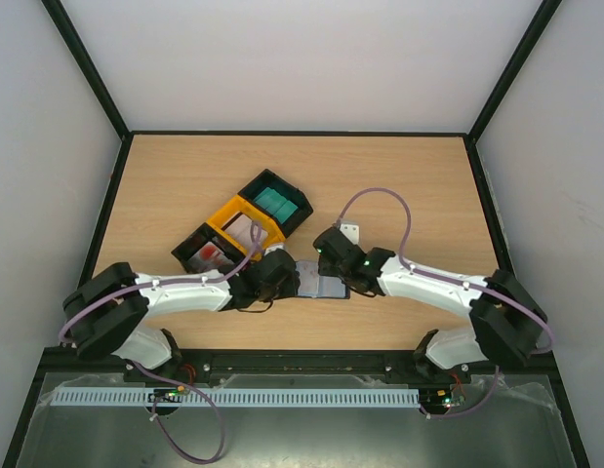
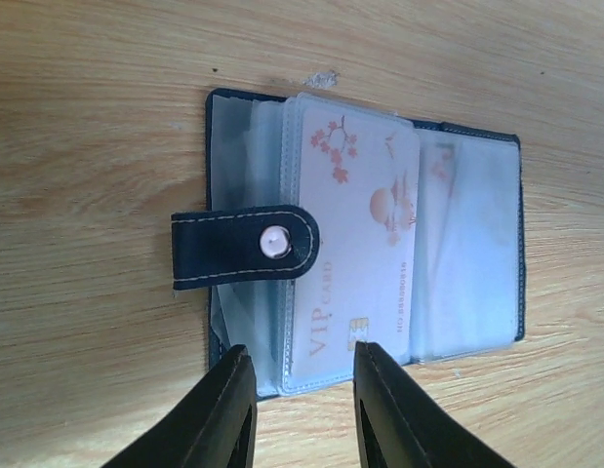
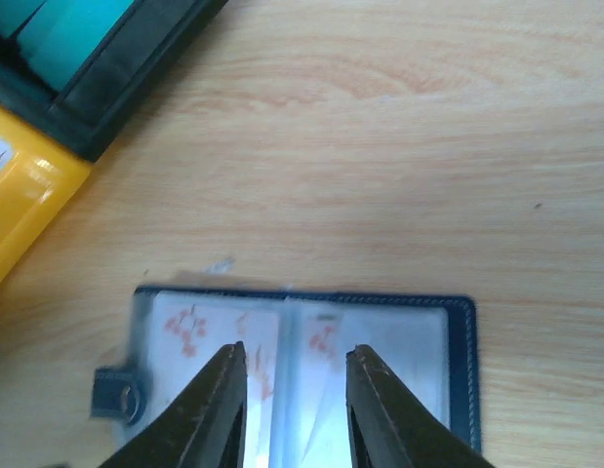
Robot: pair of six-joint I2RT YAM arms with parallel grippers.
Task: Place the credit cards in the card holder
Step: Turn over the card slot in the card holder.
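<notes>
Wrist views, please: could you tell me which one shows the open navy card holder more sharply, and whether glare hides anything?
Left wrist view: sharp; in the navy-blue folding card holder, the whitish blossom-printed plastic card legibly reads "VIP CARD". Right wrist view: soft; the holder's inside washes out white near the bottom edge.

Overhead view from behind; both wrist views (close, downward) share the card holder (image 2: 467, 253).
</notes>
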